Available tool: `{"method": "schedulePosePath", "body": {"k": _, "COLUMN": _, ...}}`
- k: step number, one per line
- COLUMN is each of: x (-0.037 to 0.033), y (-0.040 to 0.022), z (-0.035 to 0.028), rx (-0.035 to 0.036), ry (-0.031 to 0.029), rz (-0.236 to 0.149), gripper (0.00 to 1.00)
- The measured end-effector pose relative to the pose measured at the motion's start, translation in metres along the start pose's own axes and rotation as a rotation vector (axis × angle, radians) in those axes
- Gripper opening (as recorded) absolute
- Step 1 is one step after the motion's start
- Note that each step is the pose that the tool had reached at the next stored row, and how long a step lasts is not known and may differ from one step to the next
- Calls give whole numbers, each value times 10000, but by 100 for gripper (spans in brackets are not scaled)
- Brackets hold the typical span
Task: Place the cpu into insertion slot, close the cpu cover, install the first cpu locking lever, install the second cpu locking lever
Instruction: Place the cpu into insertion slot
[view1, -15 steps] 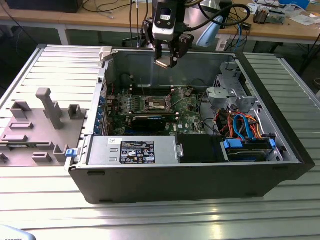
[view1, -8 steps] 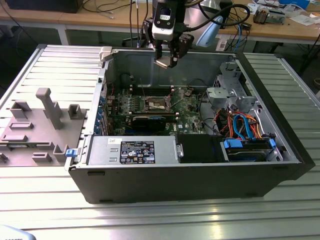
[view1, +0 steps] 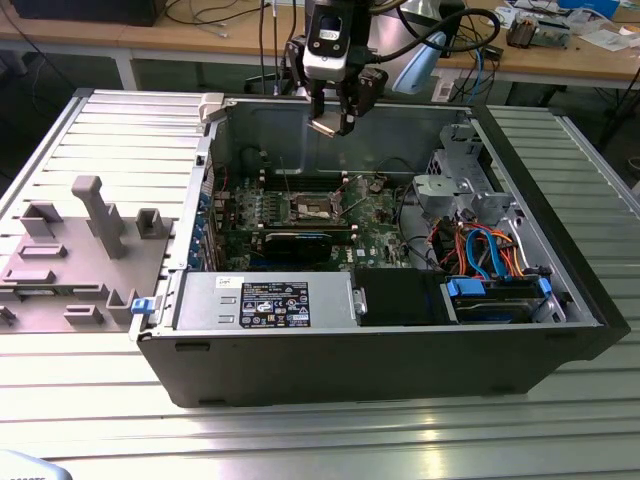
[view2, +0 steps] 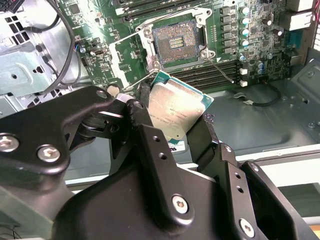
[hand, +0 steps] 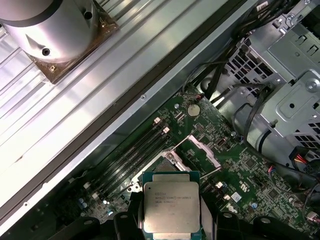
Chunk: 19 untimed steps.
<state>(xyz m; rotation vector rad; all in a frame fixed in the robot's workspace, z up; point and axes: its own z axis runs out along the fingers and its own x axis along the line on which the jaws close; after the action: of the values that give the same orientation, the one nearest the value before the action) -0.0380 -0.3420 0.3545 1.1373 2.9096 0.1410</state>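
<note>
**Chip in the fingers, high above its socket**

My gripper (view1: 334, 122) is pinching the cpu (view2: 175, 112) by two opposite edges, one black finger (view2: 142, 102) on each side. That leaves its silvery top and its underside free of my fingers. The chip sits tilted in the grip, as the second wrist view shows.

In the exterior view I hang near the top edge of the open computer case (view1: 380, 360), well above the green motherboard (view1: 375, 232). The chip is touching nothing but my fingers.

The insertion slot (view2: 176, 42) lies on the board below with its dark centre bare, so nothing has been seated in it yet. In the first wrist view a thin silvery frame stands just beyond the chip. I take it for the cpu cover (hand: 199, 149), swung back to leave the slot open, though I cannot be sure. The thin wire levers (view2: 220, 65) at the slot's sides look unlatched for the same reason.
</note>
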Motion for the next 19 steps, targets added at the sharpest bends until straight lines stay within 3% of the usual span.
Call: {"method": "schedulePosePath", "body": {"k": 19, "x": -1, "y": -1, "z": 0, "rx": -5, "ry": -22, "rz": 251, "gripper": 55}}
